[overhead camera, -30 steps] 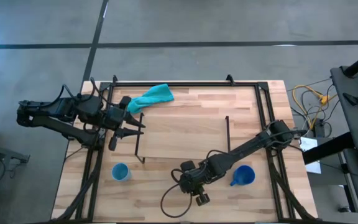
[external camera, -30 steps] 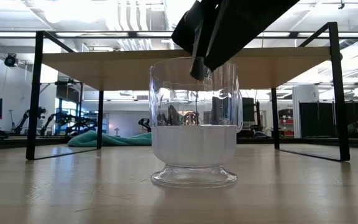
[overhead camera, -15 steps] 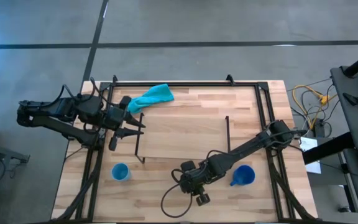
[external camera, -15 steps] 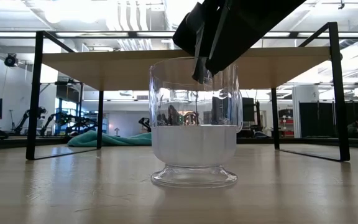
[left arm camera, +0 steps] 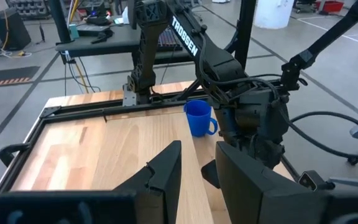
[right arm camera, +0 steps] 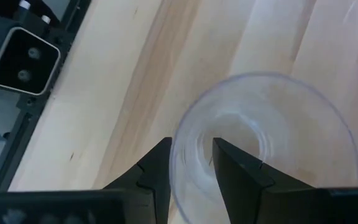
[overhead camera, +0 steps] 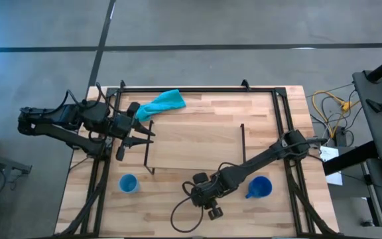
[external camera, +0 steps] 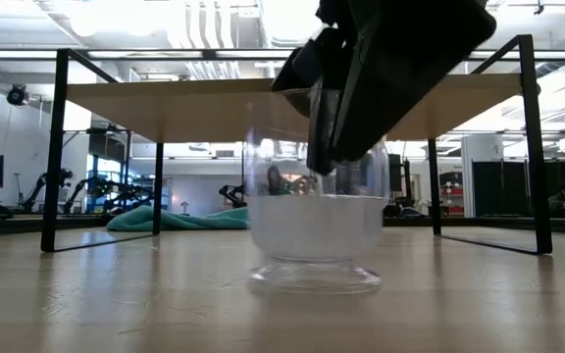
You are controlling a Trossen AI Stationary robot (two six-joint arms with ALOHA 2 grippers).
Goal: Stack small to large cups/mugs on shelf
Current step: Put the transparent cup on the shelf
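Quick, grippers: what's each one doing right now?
Left gripper: open, empty, waiting over the shelf's left end.
Right gripper: part open, coming down around the glass cup's rim.

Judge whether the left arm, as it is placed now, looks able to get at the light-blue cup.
Probably yes. The left gripper hovers at the shelf's left end, and the light-blue cup stands uncovered on the table just in front of it. The right gripper is off at the clear glass cup.
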